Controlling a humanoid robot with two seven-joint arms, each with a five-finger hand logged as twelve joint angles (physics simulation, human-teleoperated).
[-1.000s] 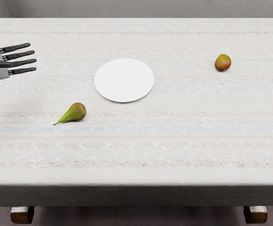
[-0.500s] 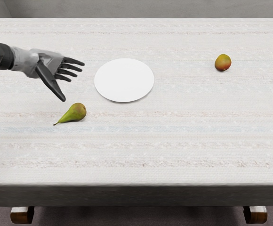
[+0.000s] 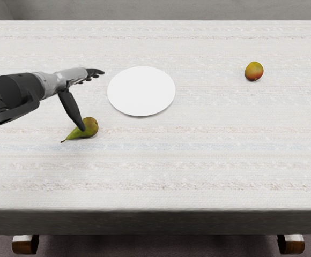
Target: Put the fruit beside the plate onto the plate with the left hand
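**Left robot hand (image 3: 71, 79) open above pear (image 3: 87, 128)**

The fingers are spread and nothing is grasped. The thumb tip is seen at the pear. The pear lies on the surface (image 3: 209, 166) near the plate's (image 3: 141, 91) front-left rim, with a bare strip between them.

The left hand (image 3: 76, 79) has black fingers (image 3: 72, 110) on a silver-grey palm (image 3: 48, 83), with a black forearm.

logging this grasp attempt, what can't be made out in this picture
- Head view: the left hand lays its dark thumb across the green pear; contact unclear.
- Head view: the small red-yellow round fruit is too small to identify.
- Outside the frame: the right hand.
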